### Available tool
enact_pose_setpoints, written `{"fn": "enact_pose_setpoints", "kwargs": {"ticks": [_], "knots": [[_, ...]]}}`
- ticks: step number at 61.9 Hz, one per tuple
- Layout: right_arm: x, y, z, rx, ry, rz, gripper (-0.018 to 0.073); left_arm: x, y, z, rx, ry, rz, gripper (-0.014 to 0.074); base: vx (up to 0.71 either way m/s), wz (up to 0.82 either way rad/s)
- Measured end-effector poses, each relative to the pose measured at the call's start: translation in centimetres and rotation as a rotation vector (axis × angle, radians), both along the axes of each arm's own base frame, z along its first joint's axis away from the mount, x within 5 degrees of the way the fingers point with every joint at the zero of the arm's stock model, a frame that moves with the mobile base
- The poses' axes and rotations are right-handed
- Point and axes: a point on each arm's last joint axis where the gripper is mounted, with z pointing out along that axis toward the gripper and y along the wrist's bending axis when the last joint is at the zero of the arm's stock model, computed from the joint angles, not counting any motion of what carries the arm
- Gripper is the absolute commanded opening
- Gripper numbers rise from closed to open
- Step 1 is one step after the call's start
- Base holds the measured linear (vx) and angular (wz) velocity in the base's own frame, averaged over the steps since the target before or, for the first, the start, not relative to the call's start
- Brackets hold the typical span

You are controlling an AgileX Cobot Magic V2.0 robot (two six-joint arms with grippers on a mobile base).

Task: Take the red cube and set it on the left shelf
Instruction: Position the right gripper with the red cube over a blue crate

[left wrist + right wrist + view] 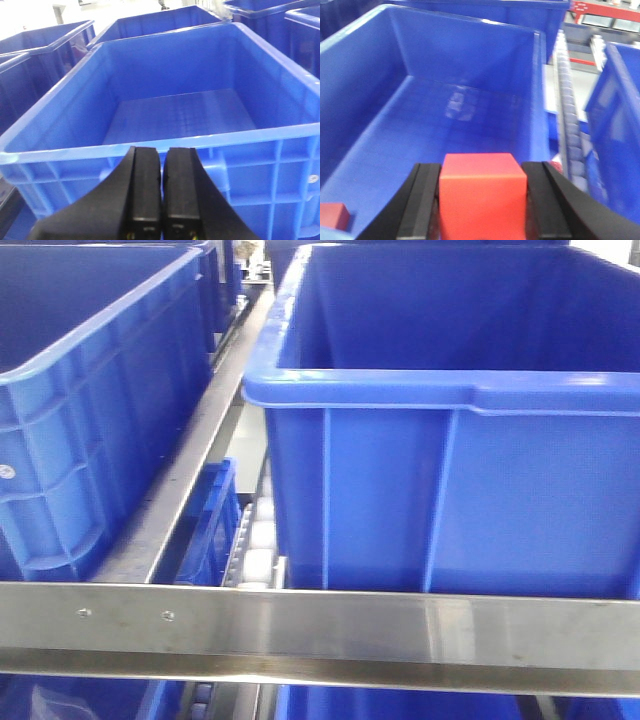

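In the right wrist view my right gripper (482, 166) is shut on the red cube (482, 197), which fills the gap between the black fingers. It hangs over the inside of a large dark-blue crate (445, 115). In the left wrist view my left gripper (161, 150) is shut and empty, just in front of the near rim of another blue crate (165, 145). The front view shows the left shelf with its brushed-steel front rail (320, 625), white rollers (255, 540) and two blue crates (450, 470). No gripper shows in the front view.
A second small dark-red block (332, 214) lies at the lower left edge of the right wrist view, low in the crate. A roller track (567, 100) runs along the crate's right side. More blue crates (45, 45) stand behind and beside.
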Motion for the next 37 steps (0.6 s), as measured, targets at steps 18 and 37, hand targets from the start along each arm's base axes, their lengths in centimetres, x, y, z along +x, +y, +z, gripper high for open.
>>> {"fn": "enact_pose_setpoints", "kwargs": {"ticks": [18,37], "knots": [[0.0,0.0,0.0,0.0,0.0,0.0,0.0059,0.0,0.0,0.0,0.0,0.0,0.0,0.0106,0.01,0.08],[0.0,0.0,0.0,0.0,0.0,0.0,0.0059,0.0,0.0,0.0,0.0,0.0,0.0,0.0106,0.0,0.0]]}}
